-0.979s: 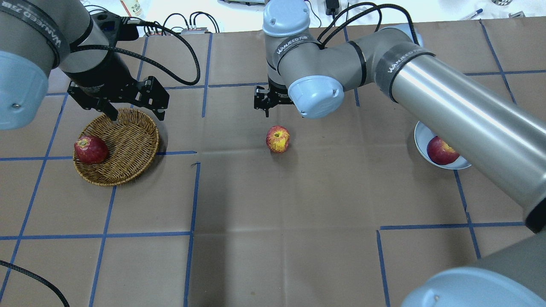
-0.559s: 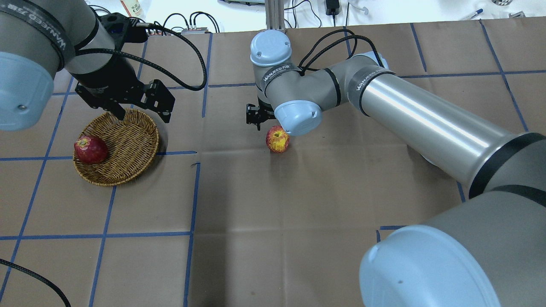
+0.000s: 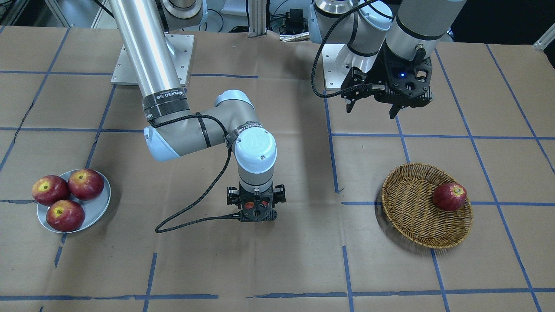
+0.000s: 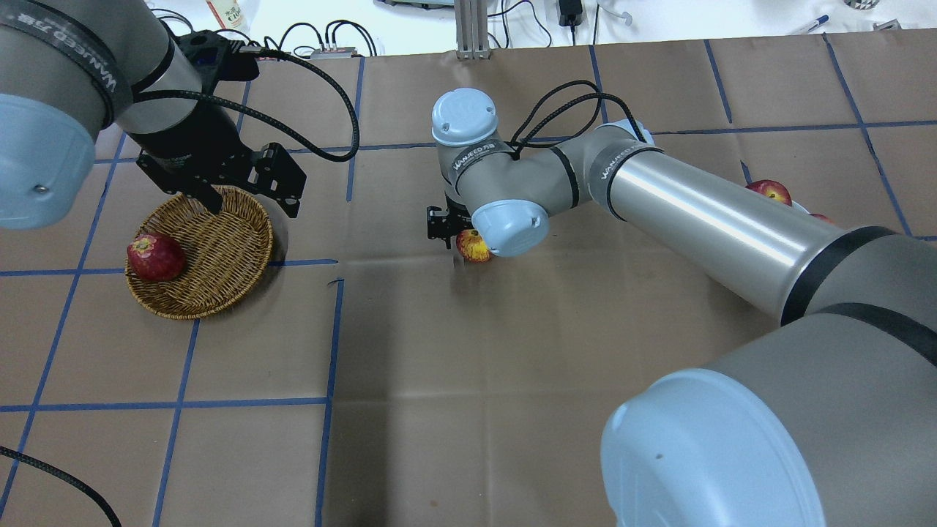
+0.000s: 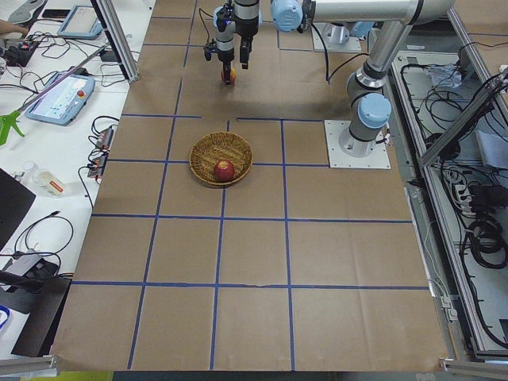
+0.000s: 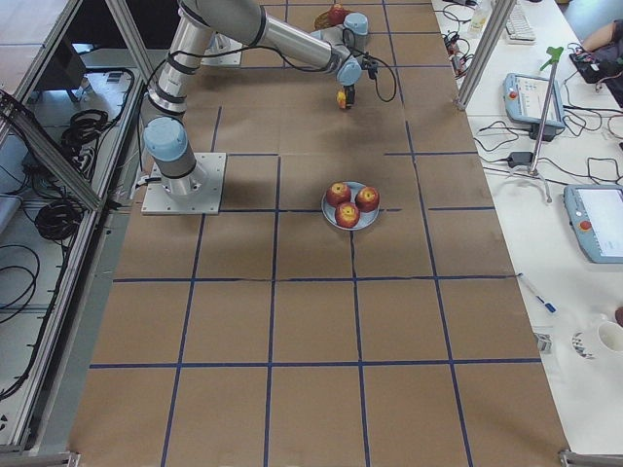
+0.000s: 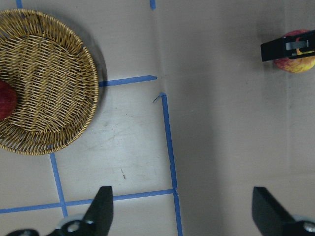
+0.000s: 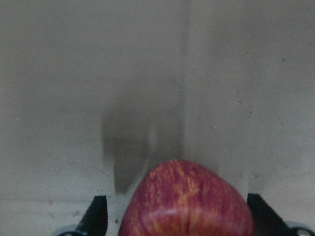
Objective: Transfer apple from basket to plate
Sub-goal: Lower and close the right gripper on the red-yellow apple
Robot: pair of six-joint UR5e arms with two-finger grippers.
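Note:
The apple (image 4: 476,247), streaky pinkish-red with a yellow patch, sits on the table's middle, outside the basket. My right gripper (image 4: 463,236) is down over it, open, one finger on each side; the right wrist view shows the apple (image 8: 187,201) between the pads (image 8: 98,216). It also shows in the left wrist view (image 7: 298,64). My left gripper (image 4: 252,205) hangs open and empty high above the table, to the right of the wicker basket (image 4: 219,249). The grey-blue plate (image 3: 96,208) lies at the table's right end.
A darker red apple (image 4: 155,256) lies in the basket, at its left side. Three red apples (image 3: 65,214) fill the plate. My right arm (image 4: 695,219) stretches across the table and hides most of the plate in the overhead view. Blue tape lines grid the brown paper.
My right gripper has come down and toward the apple, from behind and above it to straddling it. My left gripper has drifted slightly to the right high above the table.

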